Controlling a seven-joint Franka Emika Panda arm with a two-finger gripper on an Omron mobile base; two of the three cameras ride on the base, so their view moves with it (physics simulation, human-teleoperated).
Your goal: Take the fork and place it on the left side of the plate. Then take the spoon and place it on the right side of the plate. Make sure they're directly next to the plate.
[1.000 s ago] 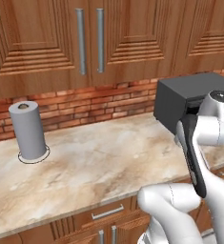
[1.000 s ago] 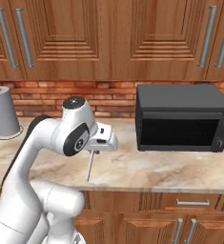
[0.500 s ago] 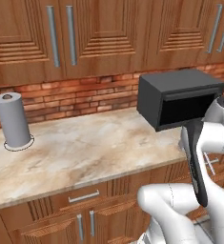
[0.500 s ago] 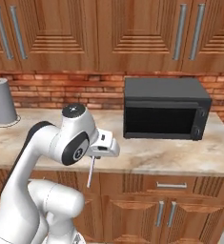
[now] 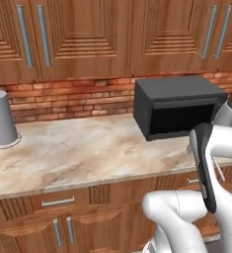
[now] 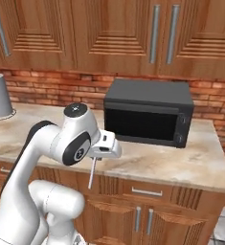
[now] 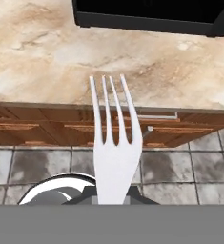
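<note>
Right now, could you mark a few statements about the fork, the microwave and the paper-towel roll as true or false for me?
1. The gripper is shut on the fork. True.
2. The fork lies flat on the counter. False: it hangs from the gripper, tines down.
3. The microwave stands against the brick wall. True.
4. The paper-towel roll lies on its side. False: it stands upright.
5. The microwave door is open. False: it is closed.

The counter [image 5: 78, 153] lies bare from its front edge to the brick wall, hemmed only by the paper-towel roll [image 5: 1, 118] at the far left and the microwave [image 6: 147, 112] toward its right end.
</note>
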